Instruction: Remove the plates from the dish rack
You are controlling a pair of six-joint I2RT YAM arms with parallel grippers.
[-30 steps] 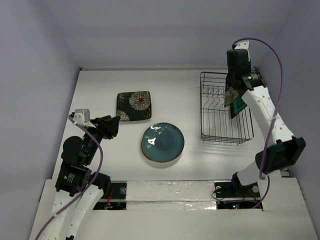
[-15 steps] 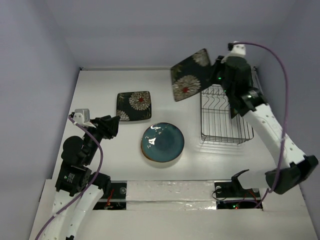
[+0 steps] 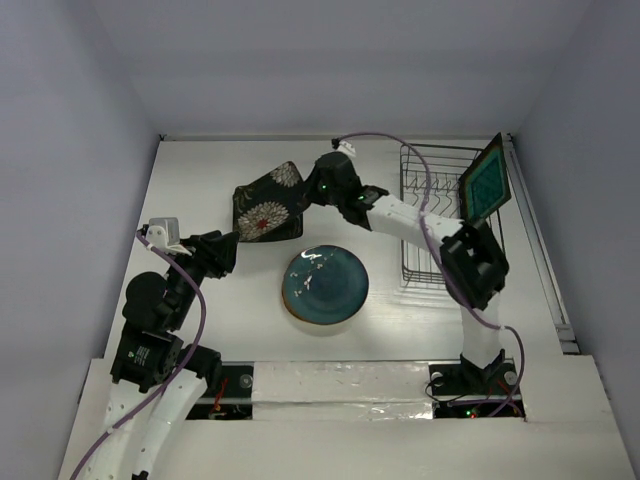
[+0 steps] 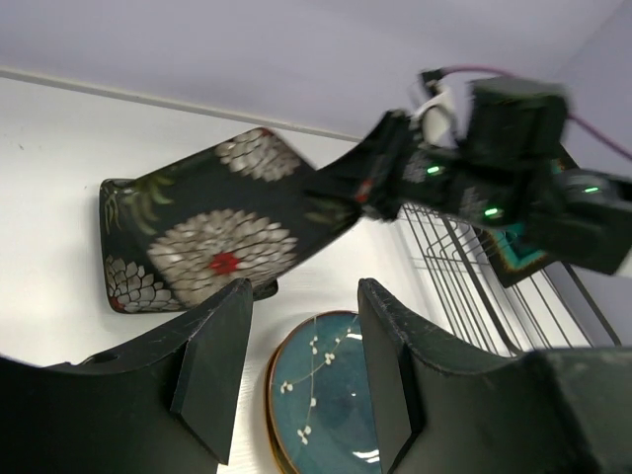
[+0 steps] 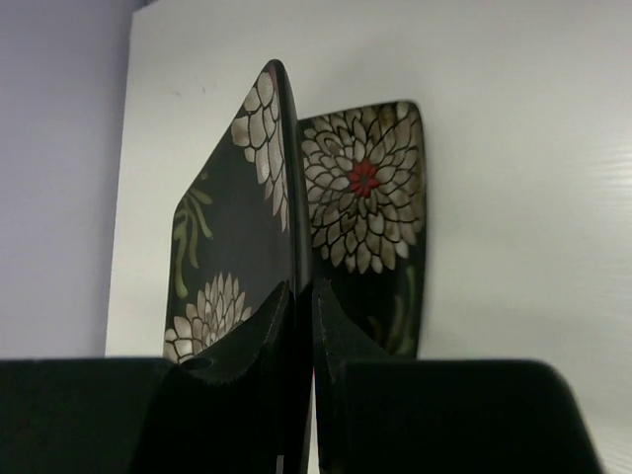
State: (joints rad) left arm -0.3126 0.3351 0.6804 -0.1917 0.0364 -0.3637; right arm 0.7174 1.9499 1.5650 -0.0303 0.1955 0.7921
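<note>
Overhead, the wire dish rack (image 3: 403, 180) holds a square teal plate (image 3: 487, 183) upright, and a glossy round plate (image 3: 325, 285) lies flat nearby. The right wrist view separates what overhead merges: the right gripper (image 5: 301, 296) pinching a flowered black plate (image 5: 232, 247) edge-on above its twin (image 5: 365, 217). The left gripper (image 4: 301, 326) is spread, empty.

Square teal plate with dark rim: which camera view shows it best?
Top external: the square teal plate stands on edge in the dark wire dish rack, fully visible. Left wrist catches only a blurred corner behind the right arm; right wrist misses it.
</note>
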